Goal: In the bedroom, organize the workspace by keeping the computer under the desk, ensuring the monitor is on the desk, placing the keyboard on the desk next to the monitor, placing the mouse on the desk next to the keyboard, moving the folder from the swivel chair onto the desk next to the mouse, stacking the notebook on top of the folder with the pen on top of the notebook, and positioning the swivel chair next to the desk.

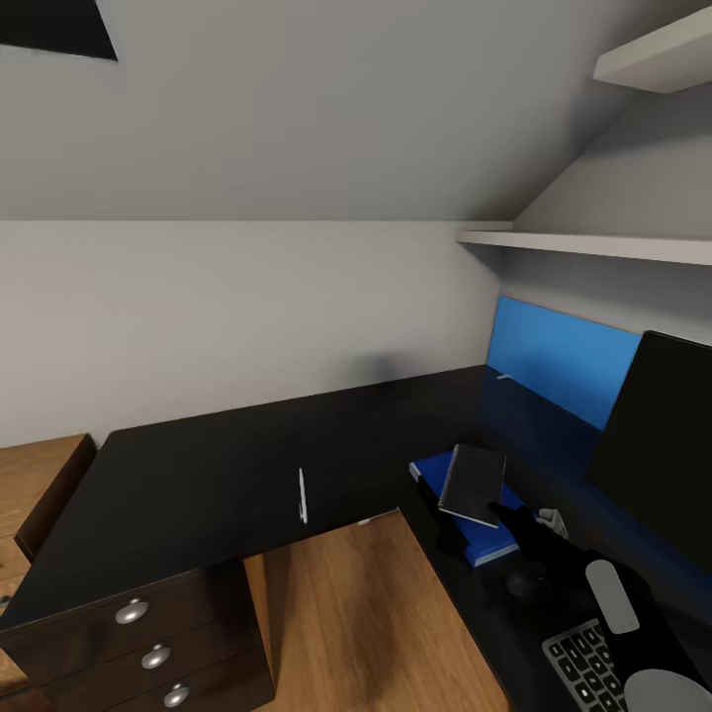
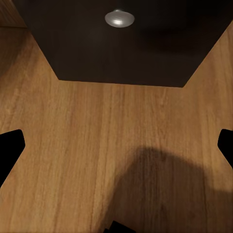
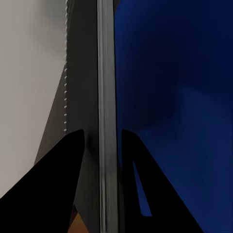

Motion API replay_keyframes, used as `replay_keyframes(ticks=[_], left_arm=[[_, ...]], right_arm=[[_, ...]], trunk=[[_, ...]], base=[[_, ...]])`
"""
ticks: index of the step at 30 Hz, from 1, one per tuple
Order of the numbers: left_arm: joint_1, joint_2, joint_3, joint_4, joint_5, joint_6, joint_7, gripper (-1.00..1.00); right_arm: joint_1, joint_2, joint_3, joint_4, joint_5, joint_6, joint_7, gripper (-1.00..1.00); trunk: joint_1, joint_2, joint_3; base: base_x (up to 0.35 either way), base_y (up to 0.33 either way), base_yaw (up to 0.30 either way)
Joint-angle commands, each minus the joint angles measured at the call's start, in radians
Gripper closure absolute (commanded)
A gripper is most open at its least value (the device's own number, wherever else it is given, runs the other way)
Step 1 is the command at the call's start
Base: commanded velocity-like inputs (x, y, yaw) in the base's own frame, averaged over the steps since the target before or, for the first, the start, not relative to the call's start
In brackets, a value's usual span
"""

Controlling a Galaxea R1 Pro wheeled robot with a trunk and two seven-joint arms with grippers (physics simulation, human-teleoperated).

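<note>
The small black rectangular notebook (image 1: pixel 473 485) with wire spiral binding is held tilted above the flat bright blue folder (image 1: pixel 482 540), which lies on the long glossy black L-shaped desk (image 1: pixel 227 485) in front of the wide black monitor (image 1: pixel 661 445). Your right gripper (image 1: pixel 502 511) is clamped on the notebook's edge; in the right wrist view the two black fingers (image 3: pixel 58 179) pinch the thin cover (image 3: pixel 107 116) with the blue surface beyond. Your left gripper (image 2: pixel 116 160) hangs over the wooden floor (image 2: pixel 97 145) near a round silver drawer knob (image 2: pixel 119 19), fingers spread and holding nothing. The thin pale silver-white pen (image 1: pixel 303 494) lies on the other wing of the desk, well apart from the folder. The small black mouse (image 1: pixel 529 581) and the dark grey keyboard (image 1: pixel 583 663) sit just beside the folder. Risk: releasing while the notebook is tilted may let it slide off the folder or strike the mouse. Level it first.
</note>
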Motion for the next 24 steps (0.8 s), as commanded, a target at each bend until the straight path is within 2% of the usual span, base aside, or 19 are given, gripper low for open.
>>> replay_keyframes(ticks=[1,24], left_arm=[[-0.001,0.000,0.004,0.000,-0.005,-0.003,0.002,-1.00],[-0.001,0.000,0.002,0.000,-0.005,-0.003,0.002,-1.00]], right_arm=[[-0.001,0.000,-0.003,0.000,-0.002,0.007,0.003,1.00],[-0.001,0.000,-0.003,0.014,-0.001,0.007,0.003,1.00]], trunk=[[0.000,-0.001,-0.001],[0.000,-0.001,-0.001]], base=[[-0.007,-0.011,0.000],[-0.014,-0.027,0.000]])
